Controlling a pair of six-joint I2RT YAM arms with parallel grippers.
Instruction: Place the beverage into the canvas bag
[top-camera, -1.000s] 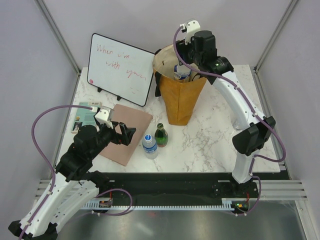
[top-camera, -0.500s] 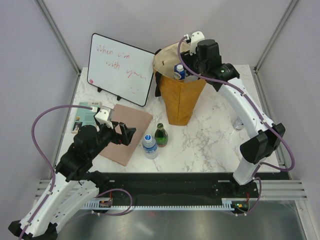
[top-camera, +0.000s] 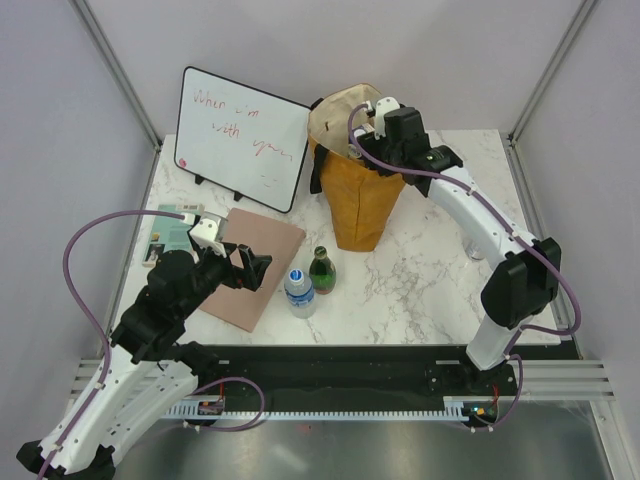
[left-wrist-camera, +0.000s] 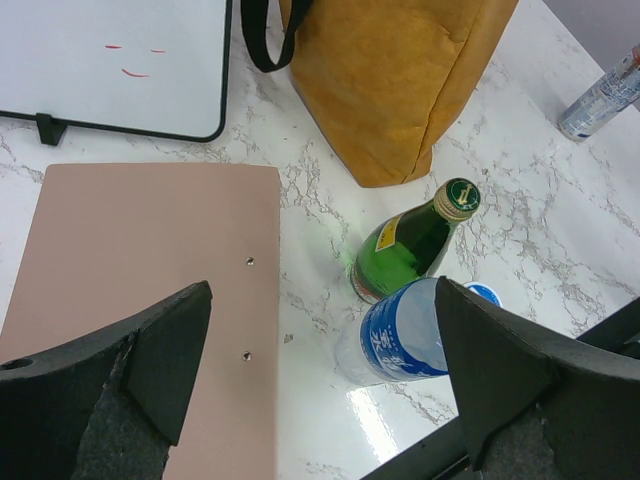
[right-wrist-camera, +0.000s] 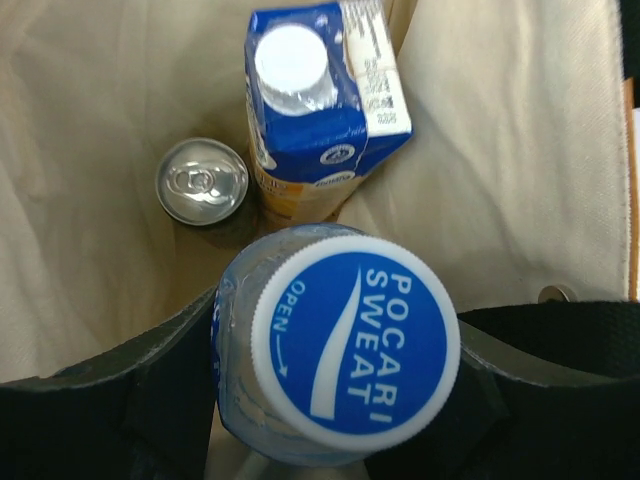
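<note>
**Bottle in the bag's mouth, not yet let go**

We have the right gripper (right-wrist-camera: 335, 395) clenched on a blue-capped plastic bottle (right-wrist-camera: 350, 340), a jaw pressing each side just under the cap; it hangs inside the mouth of the canvas bag (top-camera: 362, 205), which stands at twelve o'clock on the table (top-camera: 430, 290). Below, a can (right-wrist-camera: 201, 181) at ten o'clock from the cap and a blue carton (right-wrist-camera: 320, 100) at twelve already rest on the bag's floor; we judge two drinks packed and this one only a lowering and a release away. The left gripper (left-wrist-camera: 320, 330) gapes empty over a pink board (left-wrist-camera: 140, 270) at eight o'clock. A green bottle (left-wrist-camera: 410, 245) and a second bottle (left-wrist-camera: 400, 335) stand side by side at six o'clock from the bag, and a spare bottle (left-wrist-camera: 603, 97) sits well apart at four; these look left to pack.
</note>
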